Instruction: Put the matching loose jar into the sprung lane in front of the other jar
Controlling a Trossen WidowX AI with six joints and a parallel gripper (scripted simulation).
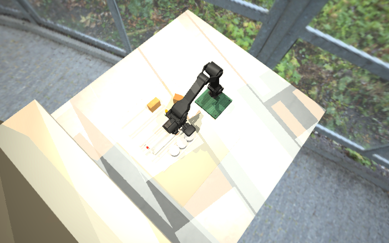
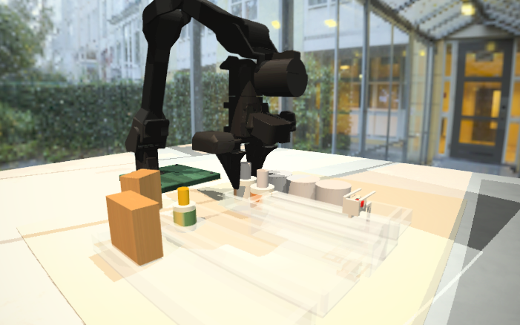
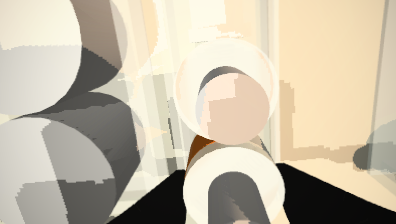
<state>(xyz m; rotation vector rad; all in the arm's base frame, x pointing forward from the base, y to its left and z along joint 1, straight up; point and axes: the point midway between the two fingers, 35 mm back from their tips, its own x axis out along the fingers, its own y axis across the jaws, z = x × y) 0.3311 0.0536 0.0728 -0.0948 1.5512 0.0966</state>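
Observation:
My gripper is shut on a jar with a grey knob, white lid and orange-brown label. The held jar is upright at the front end of the clear-walled lane. Right behind it stands the lane jar, with a pinkish knob, white lid and orange label; the two look very close or touching. The held jar's base, the front stop and the pusher plate's face cannot be made out. A beige block with a red mark and thin rods is at the lane's far end.
A jar with yellow knob and green label stands apart. Two orange-brown blocks stand near it. Several grey-white cylinders stand close beside the lane. A green base plate lies under the arm.

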